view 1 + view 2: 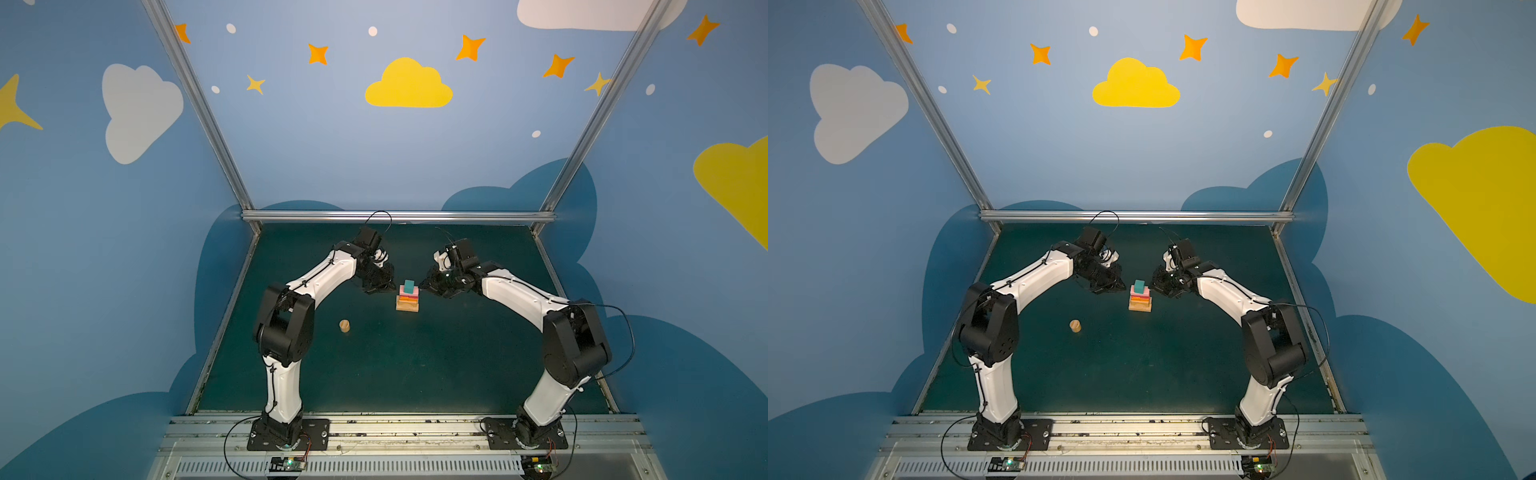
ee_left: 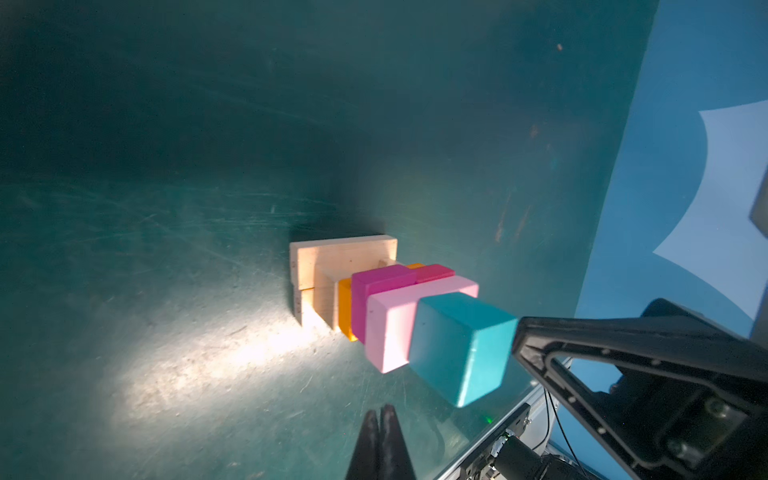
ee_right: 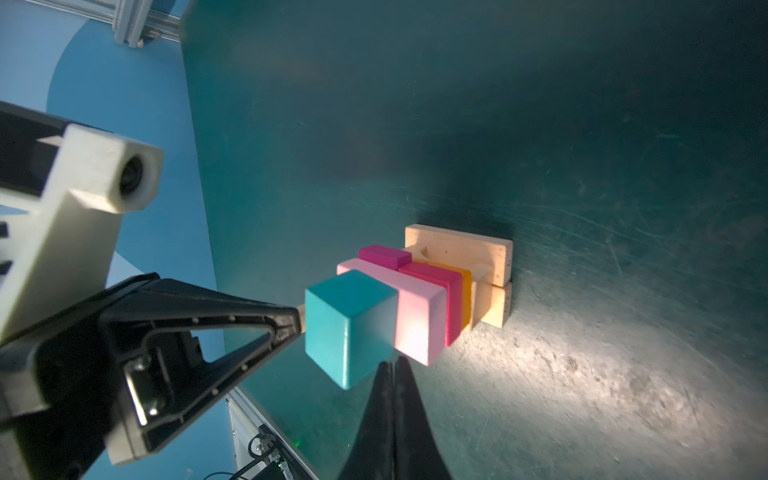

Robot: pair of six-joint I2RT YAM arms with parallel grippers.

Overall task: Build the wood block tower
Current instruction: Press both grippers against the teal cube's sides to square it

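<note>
Blue walls (image 1: 374,158) painted with clouds and stars close in the cell, edged by an aluminium frame (image 1: 399,216), and a dark green counter (image 1: 415,365), scuffed and scratched in the wrist views, fills the floor of it. The left arm (image 1: 324,274) and the right arm (image 1: 523,293) reach in from the near rail and meet at the middle. Both pairs of jaws are pressed together and hold nothing, and their tips sit close on either side of the top of the tower (image 1: 408,297). Whether either tip touches it cannot be told. The tower stands near the counter's centre and looks nearly done, with eight of the wood blocks stacked. Two tan oblongs (image 2: 340,257) lie side by side as the base, with a third tan oblong (image 2: 326,295) on them. Above come the orange oblong (image 2: 345,307), the magenta cube (image 2: 374,286) beside the red cube (image 2: 434,272), the pink oblong (image 2: 390,328) and the teal cube (image 2: 457,345) as the present top. What seems left is the tan cylinder (image 1: 344,326). It sits alone on the counter, well apart from the stack on the left arm's side, and is yet to be fetched and set on the teal cube.
</note>
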